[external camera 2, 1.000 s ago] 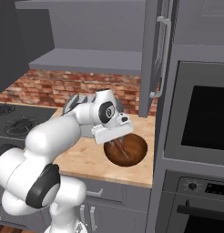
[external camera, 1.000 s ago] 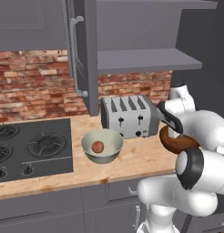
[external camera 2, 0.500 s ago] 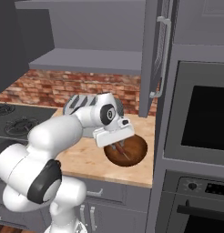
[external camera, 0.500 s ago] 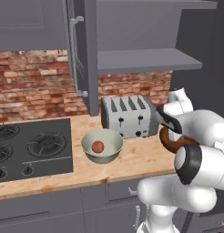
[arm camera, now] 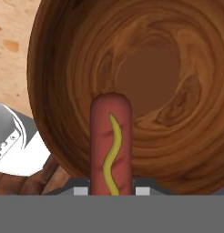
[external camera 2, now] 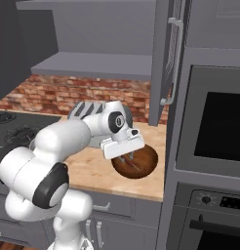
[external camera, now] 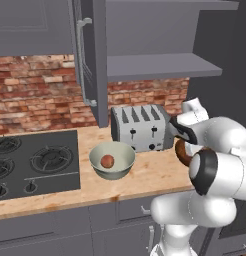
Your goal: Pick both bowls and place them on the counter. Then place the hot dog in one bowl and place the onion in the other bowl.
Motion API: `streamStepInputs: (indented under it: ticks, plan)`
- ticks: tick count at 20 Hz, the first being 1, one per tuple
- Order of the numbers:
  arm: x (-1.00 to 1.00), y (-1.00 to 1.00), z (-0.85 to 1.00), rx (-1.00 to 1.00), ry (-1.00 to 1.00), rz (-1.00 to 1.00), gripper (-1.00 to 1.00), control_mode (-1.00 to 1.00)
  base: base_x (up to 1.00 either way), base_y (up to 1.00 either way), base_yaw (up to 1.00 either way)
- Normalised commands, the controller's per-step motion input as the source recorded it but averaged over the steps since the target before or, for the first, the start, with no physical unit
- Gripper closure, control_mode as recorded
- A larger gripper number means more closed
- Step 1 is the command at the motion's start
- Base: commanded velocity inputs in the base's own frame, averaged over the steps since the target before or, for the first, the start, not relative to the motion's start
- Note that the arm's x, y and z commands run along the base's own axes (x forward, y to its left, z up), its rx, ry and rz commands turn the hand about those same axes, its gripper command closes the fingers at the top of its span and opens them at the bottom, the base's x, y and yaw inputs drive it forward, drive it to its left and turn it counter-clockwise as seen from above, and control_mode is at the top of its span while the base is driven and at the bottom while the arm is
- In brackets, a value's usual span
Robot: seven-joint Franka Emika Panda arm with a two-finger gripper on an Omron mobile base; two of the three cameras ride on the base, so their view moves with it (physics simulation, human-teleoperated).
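You've got the gripper (external camera 2: 128, 157) hanging right over the brown bowl (external camera 2: 136, 163), just right of center in the right base view, fingers pointing down into it. In the hand view the hot dog (arm camera: 110, 145) sticks up from the bottom middle of the frame, yellow squiggle of mustard down its length, pinched between the two fingertips (arm camera: 80, 190) with the brown bowl's (arm camera: 145, 82) wood-grain inside spread out behind it. So the jaws are clamped on the hot dog, not spread.

That brown bowl (external camera: 181, 152) sits on the counter (external camera: 150, 175) at the far right of the left base view, mostly hidden behind your arm's white elbow. The toaster (external camera: 141, 127) stands just left of it, near the frame's center.

The grey-green bowl (external camera: 112, 160) is on the counter too, a bit left of center in the left base view, in front of the toaster and just right of the stove (external camera: 30, 162). The onion (external camera: 107, 160) sits inside it.
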Motion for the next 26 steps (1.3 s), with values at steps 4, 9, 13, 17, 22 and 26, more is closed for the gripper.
streamStepInputs:
  ticks: [4,9,13,17,22,26]
  plan:
    - [0.00,0.00,-0.05,0.00,0.06,0.00,1.00,-1.00,0.00,0.00,0.00]
    - [0.00,0.00,-0.08,0.00,0.02,0.00,1.00,-1.00,0.00,0.00,0.00]
    - [0.00,0.00,-0.06,0.00,0.00,0.00,1.00,-1.00,0.00,0.00,0.00]
    - [0.01,0.00,-0.03,0.00,0.00,0.00,1.00,-1.00,0.00,0.00,0.00]
    - [0.08,0.00,-0.05,0.00,0.01,0.00,1.00,-1.00,0.00,0.00,0.00]
    - [0.11,0.00,-0.13,0.00,0.04,0.00,1.00,-1.00,0.00,0.00,0.00]
